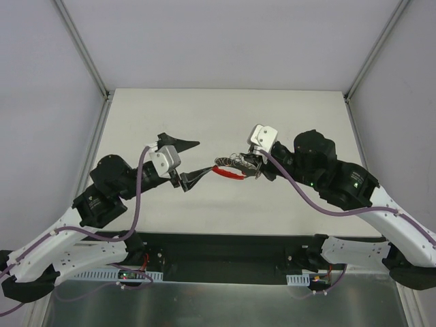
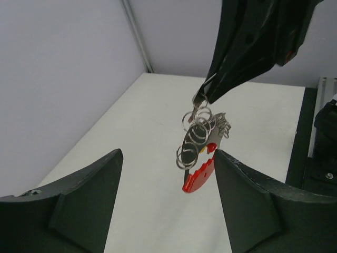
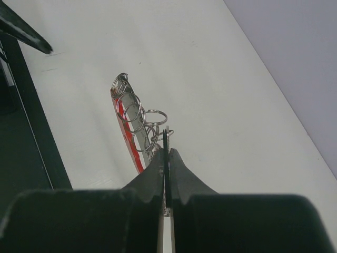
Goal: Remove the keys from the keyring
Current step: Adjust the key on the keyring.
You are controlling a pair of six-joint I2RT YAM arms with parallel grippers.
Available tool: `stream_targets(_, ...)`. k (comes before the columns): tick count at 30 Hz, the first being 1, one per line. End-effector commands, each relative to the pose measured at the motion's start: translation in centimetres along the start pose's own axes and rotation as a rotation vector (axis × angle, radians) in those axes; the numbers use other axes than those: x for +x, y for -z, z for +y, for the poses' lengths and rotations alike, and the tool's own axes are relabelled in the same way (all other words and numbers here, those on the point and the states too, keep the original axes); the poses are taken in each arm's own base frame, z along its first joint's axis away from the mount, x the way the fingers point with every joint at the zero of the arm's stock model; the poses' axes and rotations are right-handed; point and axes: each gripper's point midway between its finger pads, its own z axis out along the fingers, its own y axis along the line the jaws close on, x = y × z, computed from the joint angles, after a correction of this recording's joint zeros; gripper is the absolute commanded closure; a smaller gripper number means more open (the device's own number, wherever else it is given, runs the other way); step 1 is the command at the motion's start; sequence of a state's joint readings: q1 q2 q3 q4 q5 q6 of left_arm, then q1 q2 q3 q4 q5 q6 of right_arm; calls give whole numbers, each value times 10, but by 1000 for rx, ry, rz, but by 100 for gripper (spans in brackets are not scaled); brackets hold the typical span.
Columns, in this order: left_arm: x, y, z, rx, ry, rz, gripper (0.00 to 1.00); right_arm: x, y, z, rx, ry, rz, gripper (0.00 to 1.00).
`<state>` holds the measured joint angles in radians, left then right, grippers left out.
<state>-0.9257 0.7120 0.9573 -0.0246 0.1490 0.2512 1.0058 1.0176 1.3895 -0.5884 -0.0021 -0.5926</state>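
Note:
The keyring [image 1: 235, 165] hangs in the air over the table's middle, with my right gripper [image 1: 253, 163] shut on its top. In the left wrist view it is a chain of thin metal rings [image 2: 196, 132] bearing a dark grey curved piece and a red plastic piece [image 2: 200, 176]. A jagged silvery bunch, the keys [image 2: 224, 125], sits behind the rings. My left gripper [image 2: 167, 155] is open, and the red piece hangs just inside its right finger [image 2: 253, 195]. In the right wrist view the rings [image 3: 134, 113] and red piece [image 3: 125, 129] stretch away from the shut right gripper [image 3: 167, 150].
The white table [image 1: 225, 116] is bounded by grey walls on three sides. A black strip [image 1: 225, 248] runs along its near edge, by the arm bases.

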Motion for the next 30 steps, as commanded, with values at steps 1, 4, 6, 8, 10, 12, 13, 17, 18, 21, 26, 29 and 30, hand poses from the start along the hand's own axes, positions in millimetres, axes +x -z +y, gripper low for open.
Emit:
stream_targets(1, -33, -1, -22, 164, -58, -71, 34, -24, 7, -6, 22, -16, -85, 99)
stream_targets(4, -29, -12, -31, 217, -169, -65, 36, -27, 6, -6, 21, -47, -88, 99)
stream_targets(6, -25, -21, -34, 225, -216, -51, 36, -29, 6, -6, 21, -60, -87, 99)
stream_targets(8, -24, -25, -36, 237, -274, -54, 37, -28, 6, -14, 69, -90, -72, 99)
stream_targets(10, -19, -31, -45, 269, -326, -53, 40, -28, 4, -18, 86, -103, -54, 99)
stream_targets(12, -15, -33, -53, 303, -346, -58, 46, -26, 4, -21, 107, -114, -39, 99)
stream_targets(13, -17, -32, -59, 337, -352, -76, 48, -27, 2, -22, 112, -115, -34, 99)
stream_targets(17, -11, -38, -53, 292, -355, -58, 50, -28, 0, -22, 106, -120, -36, 99)
stream_targets(18, -6, -42, -49, 263, -358, -36, 49, -29, 0, -21, 103, -121, -38, 99)
stream_targets(21, -3, -52, -31, 147, -399, -22, 48, -32, -1, -20, 97, -132, -50, 99)
stream_targets(26, -5, -64, -21, 63, -440, -68, 41, -35, -1, -17, 84, -148, -60, 99)
stream_targets(29, 0, -74, -14, 20, -438, -45, 36, -36, 0, -17, 81, -153, -66, 99)
stream_targets(30, 1, -78, -14, 20, -429, -38, 36, -36, 0, -17, 81, -153, -66, 99)
